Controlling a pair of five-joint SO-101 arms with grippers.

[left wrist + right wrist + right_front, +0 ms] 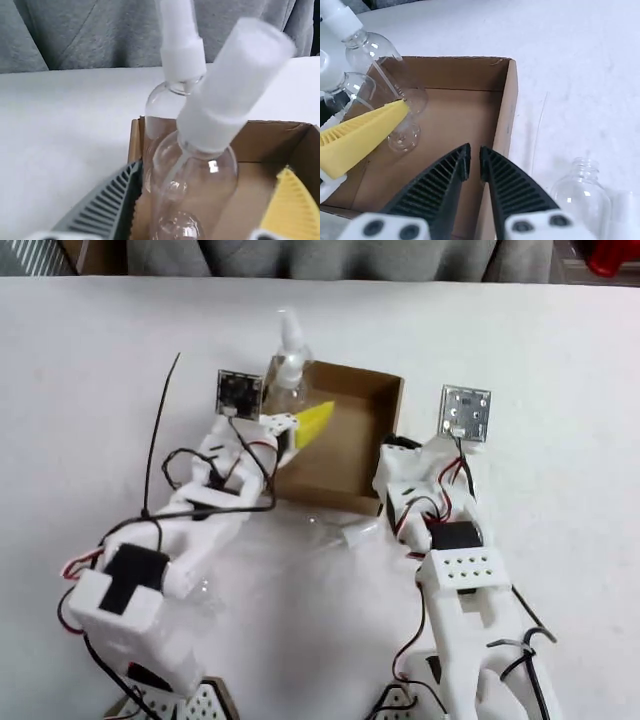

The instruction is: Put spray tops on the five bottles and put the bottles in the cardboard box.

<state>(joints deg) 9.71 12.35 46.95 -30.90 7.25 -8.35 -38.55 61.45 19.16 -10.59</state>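
Two capped bottles at the left far corner of the cardboard box (350, 452): rear bottle (162, 107) stands inside by the wall, front bottle (192, 175) stands just in front of it. We see the left gripper (210, 172) open around the front bottle, grey and yellow fingers either side. Uncapped loose bottle (580, 192) sits on the table (520, 330) just outside the near wall, spray top (358, 533) beside it. Right gripper (475, 155) hangs over the box's right near wall, jaws almost together, empty
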